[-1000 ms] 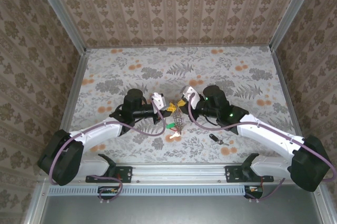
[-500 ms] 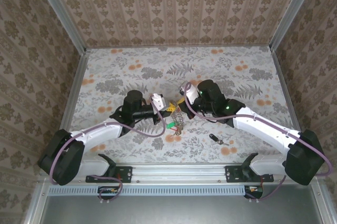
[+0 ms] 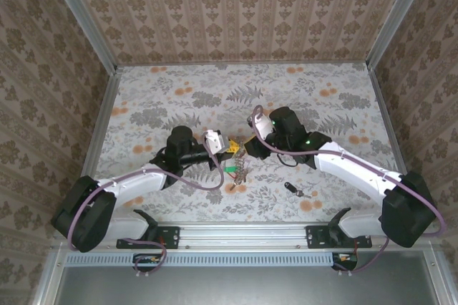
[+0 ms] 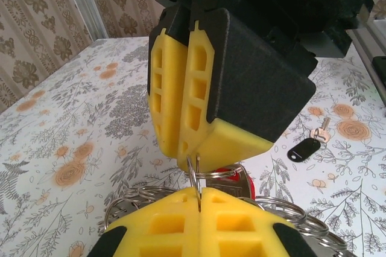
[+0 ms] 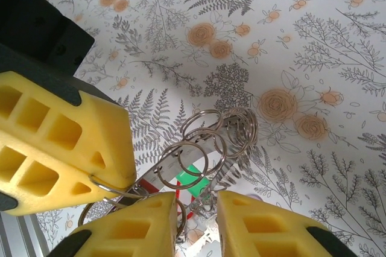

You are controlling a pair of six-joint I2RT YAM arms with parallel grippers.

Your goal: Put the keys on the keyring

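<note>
The keyring [image 5: 212,140], a loop of many small steel rings, hangs low over the table between both grippers. My left gripper [image 4: 199,193] is shut on one thin wire ring of it. A red key [image 4: 240,180] sits just behind that ring, and a green key [image 5: 193,180] hangs under the coils. My right gripper [image 5: 204,224] is open, its yellow fingers standing on either side of the lower rings without clamping them. From above, the left gripper [image 3: 232,149] and right gripper [image 3: 247,145] nearly touch over the keyring [image 3: 241,165]. A whitish key [image 3: 235,185] dangles below.
A black-tagged key [image 3: 292,190] lies alone on the floral table, to the right of the cluster and close to the front rail; it is also in front of the grippers. Patterned walls enclose the table on three sides.
My right gripper has opened and let go of the keyring, and its arm has shifted slightly toward the back. The left gripper has kept its grip and barely moved.
</note>
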